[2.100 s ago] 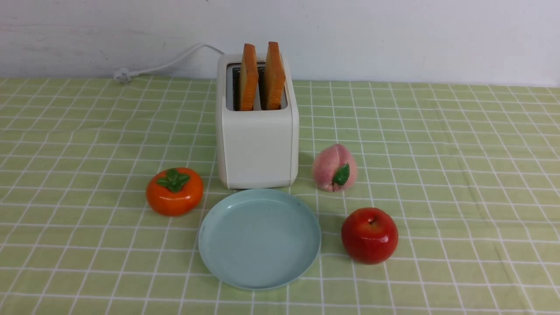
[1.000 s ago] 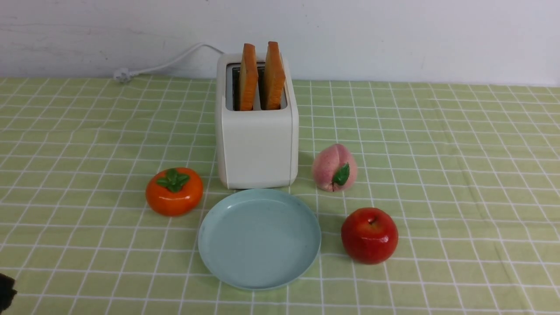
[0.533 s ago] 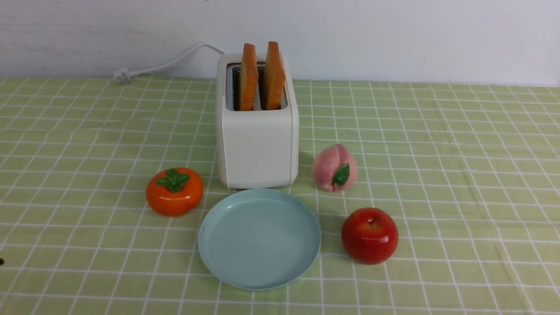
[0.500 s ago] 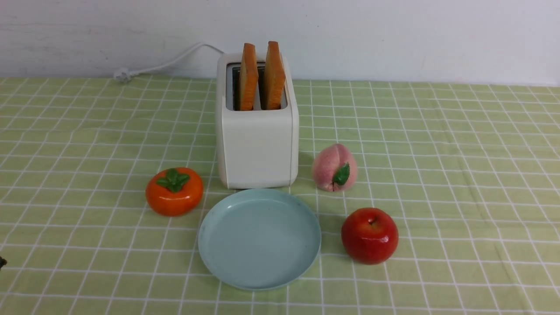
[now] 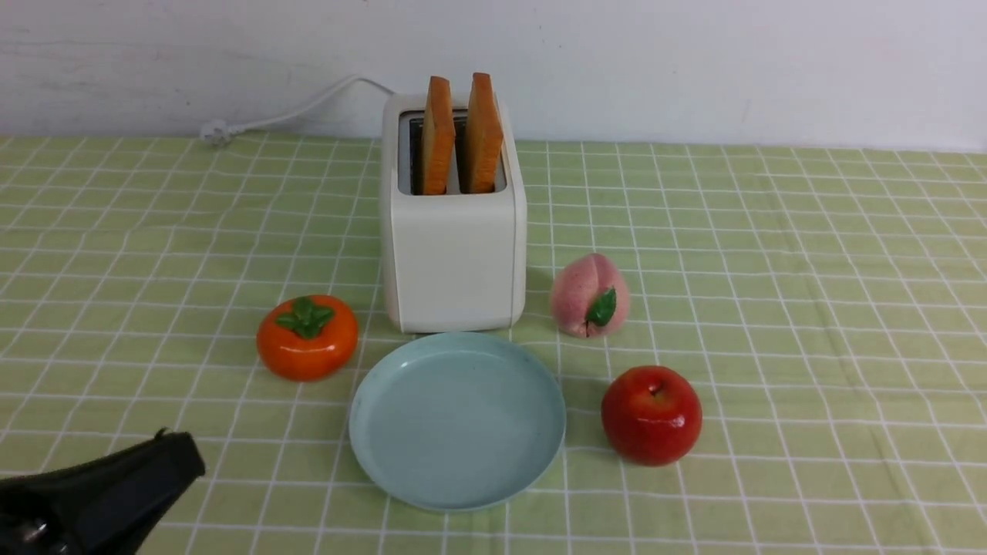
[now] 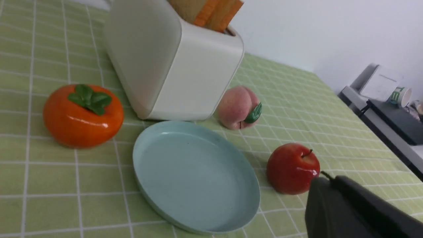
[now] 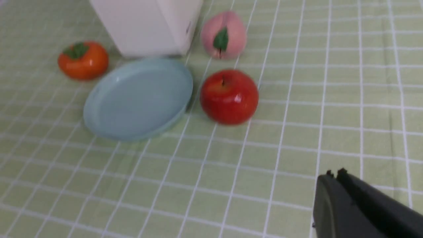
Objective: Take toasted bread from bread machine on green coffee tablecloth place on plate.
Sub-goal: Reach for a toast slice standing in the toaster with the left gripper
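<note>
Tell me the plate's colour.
The plate is plain pale blue-green, with no pattern; the front view shows it best.

The bread machine (image 5: 455, 262) has a smooth, matt cream plastic shell, and the plate (image 5: 455, 424) looks like smooth plastic with a faint sheen. The apple (image 5: 651, 416) and persimmon (image 5: 307, 343) are glossy with bright highlights. The peach (image 5: 586, 297) is dull and velvety, the toasted bread (image 5: 482, 131) is dry and matt, and the green coffee tablecloth (image 5: 771, 270) is soft, lightly creased cloth.
</note>
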Motion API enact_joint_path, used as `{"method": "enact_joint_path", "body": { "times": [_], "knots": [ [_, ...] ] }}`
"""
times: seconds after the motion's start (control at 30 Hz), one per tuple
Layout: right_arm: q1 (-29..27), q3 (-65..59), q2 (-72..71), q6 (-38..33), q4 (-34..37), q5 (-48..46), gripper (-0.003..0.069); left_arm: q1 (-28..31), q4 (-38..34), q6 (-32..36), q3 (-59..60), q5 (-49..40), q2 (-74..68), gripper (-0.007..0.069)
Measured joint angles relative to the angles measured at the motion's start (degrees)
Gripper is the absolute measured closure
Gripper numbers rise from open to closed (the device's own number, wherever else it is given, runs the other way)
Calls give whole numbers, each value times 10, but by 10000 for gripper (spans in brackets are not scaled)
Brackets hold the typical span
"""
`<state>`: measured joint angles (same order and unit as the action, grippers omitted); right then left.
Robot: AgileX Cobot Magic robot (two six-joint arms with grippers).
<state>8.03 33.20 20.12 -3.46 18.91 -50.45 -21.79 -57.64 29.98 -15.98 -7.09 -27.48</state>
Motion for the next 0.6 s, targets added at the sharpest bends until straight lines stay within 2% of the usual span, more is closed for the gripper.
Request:
{"method": "enact_joint_path", "body": {
  "times": [0.13,0.3,0.5,0.6],
  "knots": [
    [0,18,57,-41,6,-23,656,-1,-4,24,-56,-1,-88,638],
    [0,19,101,-95,52,7,656,-1,-4,69,-138,-2,-193,638],
    [0,19,119,-218,189,108,655,-1,-6,145,-257,5,-334,635],
    [0,19,119,-273,242,115,655,-1,-6,175,-311,29,-401,583]
  ]
}}
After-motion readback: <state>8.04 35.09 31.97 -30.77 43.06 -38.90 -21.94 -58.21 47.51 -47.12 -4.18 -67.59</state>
